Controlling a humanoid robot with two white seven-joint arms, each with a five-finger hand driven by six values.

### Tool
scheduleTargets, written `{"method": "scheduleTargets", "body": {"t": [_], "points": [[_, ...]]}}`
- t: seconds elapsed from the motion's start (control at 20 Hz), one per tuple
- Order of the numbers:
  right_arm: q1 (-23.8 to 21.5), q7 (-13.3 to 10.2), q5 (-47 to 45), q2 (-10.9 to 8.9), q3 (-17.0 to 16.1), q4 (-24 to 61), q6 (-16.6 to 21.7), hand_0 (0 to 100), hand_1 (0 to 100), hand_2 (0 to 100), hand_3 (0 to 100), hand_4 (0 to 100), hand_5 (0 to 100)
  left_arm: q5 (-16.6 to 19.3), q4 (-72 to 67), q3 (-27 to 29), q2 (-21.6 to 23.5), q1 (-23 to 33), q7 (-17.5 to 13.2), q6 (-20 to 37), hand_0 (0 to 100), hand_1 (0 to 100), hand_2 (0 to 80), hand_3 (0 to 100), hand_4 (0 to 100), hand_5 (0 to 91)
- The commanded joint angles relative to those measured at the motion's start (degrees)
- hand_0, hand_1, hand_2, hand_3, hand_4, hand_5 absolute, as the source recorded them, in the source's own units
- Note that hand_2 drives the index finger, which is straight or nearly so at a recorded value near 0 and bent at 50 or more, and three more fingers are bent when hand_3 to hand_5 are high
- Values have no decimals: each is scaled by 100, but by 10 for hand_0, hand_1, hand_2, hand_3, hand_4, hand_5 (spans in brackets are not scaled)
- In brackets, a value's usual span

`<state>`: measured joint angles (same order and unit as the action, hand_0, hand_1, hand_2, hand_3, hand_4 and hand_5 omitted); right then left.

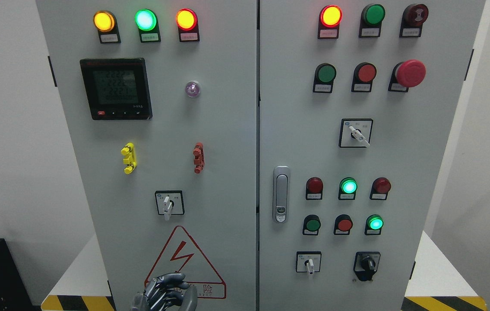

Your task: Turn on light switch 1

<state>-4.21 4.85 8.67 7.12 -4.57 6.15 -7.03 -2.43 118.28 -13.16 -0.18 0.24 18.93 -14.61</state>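
Note:
A grey control cabinet has two doors (210,129). The left door carries a white-handled rotary switch (168,204) with its handle pointing down. The right door has three more selector switches: an upper one (356,133) turned down-right, a lower white one (309,262), and a black-knobbed one (367,263). Their labels are too small to read, so I cannot tell which is switch 1. My left hand (166,293) shows at the bottom edge, below the left door's switch and over the red warning triangle (184,263). Its fingers are relaxed, loosely bent and hold nothing.
Lit yellow, green and red lamps (145,20) line the top of the left door above a meter display (116,88). The right door holds several push buttons, a red emergency stop (410,73) and a door latch (281,194). Hazard-striped base edges (76,302) flank the cabinet.

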Motion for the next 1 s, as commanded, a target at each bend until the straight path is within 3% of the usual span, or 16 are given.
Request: {"method": "scheduleTargets", "body": {"t": [0.0,0.3,0.6,0.95], "points": [[0,-2,3,0,0,0,0,302,0,0,0,0,0,-3,37,261,-307,-68,14,-190,227,777,437,605,667,487],[0,-2,3,0,0,0,0,302,0,0,0,0,0,-38,28,631,-351,-174,-21,-410,216,781,471,635,700,528],[0,-2,-6,0,8,0,0,302,0,0,0,0,0,14,28,631,-457,-613,23,-884,212,782,518,691,728,555],[0,-2,3,0,0,0,0,303,0,0,0,0,0,93,28,631,-457,-727,58,-903,213,768,541,719,743,567]]}}
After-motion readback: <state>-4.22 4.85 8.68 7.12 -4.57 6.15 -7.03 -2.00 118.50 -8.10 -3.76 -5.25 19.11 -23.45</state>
